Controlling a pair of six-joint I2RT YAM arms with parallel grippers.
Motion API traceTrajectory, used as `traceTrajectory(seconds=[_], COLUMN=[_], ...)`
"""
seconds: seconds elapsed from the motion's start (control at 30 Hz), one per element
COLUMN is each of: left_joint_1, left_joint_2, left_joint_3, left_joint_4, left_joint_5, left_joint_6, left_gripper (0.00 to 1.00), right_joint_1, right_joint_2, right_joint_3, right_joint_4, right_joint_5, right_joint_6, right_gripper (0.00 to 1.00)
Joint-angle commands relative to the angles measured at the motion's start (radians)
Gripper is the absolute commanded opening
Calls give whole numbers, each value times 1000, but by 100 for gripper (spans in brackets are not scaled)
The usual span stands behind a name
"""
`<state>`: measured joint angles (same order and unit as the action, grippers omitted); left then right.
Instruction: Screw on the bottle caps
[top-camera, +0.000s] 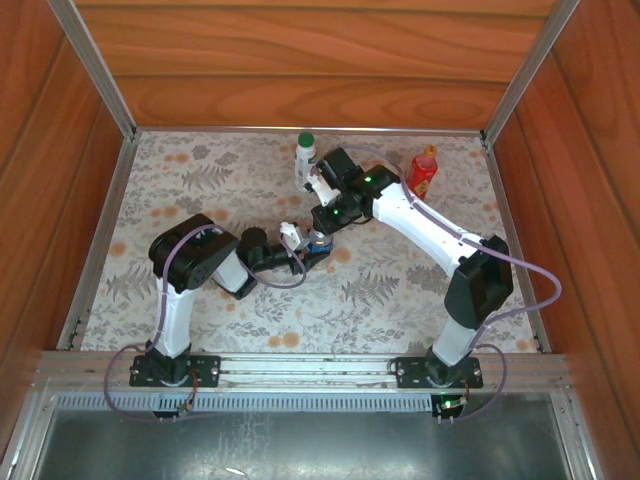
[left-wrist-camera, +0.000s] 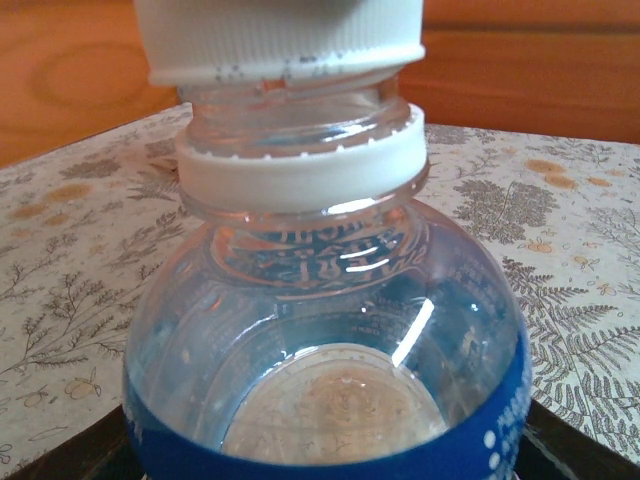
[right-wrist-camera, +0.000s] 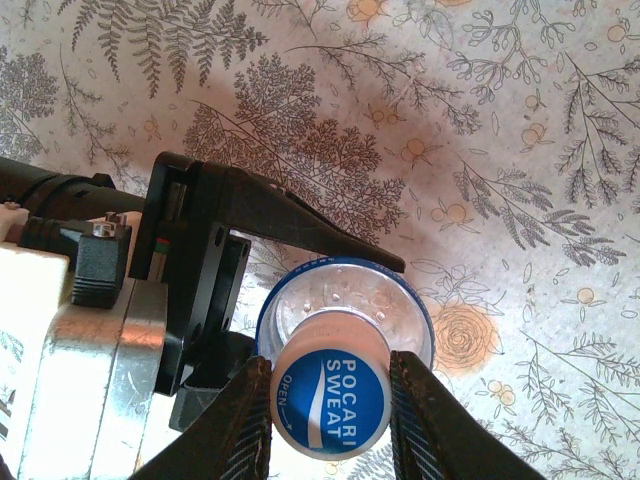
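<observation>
Vertical axis: right claw (right-wrist-camera: 331, 368) clamped on blue cap (right-wrist-camera: 330, 400), slightly tilted atop neck of clear bottle (left-wrist-camera: 320, 350); left claw (top-camera: 314, 250) clamped round its body.

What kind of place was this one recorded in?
Most likely a purpose-built robot test booth: wood-panelled walls enclose a leaf-print worktop, metal posts stand at the far corners, and a left arm and a right arm are bolted to a rail at the near edge.
</observation>
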<state>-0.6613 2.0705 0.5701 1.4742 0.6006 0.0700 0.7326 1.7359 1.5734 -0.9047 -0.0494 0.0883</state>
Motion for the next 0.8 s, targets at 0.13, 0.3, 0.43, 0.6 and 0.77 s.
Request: traceTrajectory(seconds=[0.13, 0.3, 0.43, 0.6, 0.77], left_joint_1=[1, 1, 1, 1, 1], left_joint_2=[39, 34, 33, 31, 33], left_joint_3=[-10, -11, -13, -15, -15], left_joint_4=[-57, -57, -57, -57, -57], left_joint_5=[13, 16, 16, 17, 20], left_joint_6=[17, 16, 19, 18, 18], left_gripper=[62, 62, 62, 61, 61], right_joint_1=[2, 2, 1, -21, -66], right_joint_2=[-5, -29, -66, -178, -198], right_joint_3=[14, 30, -9, -113, -187], right_joint_4=[-35, -19, 29, 148, 226], right_joint_5=[15, 24, 16, -9, -118], right_joint_6=[10, 11, 17, 68, 110], right_gripper=[37, 52, 56, 50, 42])
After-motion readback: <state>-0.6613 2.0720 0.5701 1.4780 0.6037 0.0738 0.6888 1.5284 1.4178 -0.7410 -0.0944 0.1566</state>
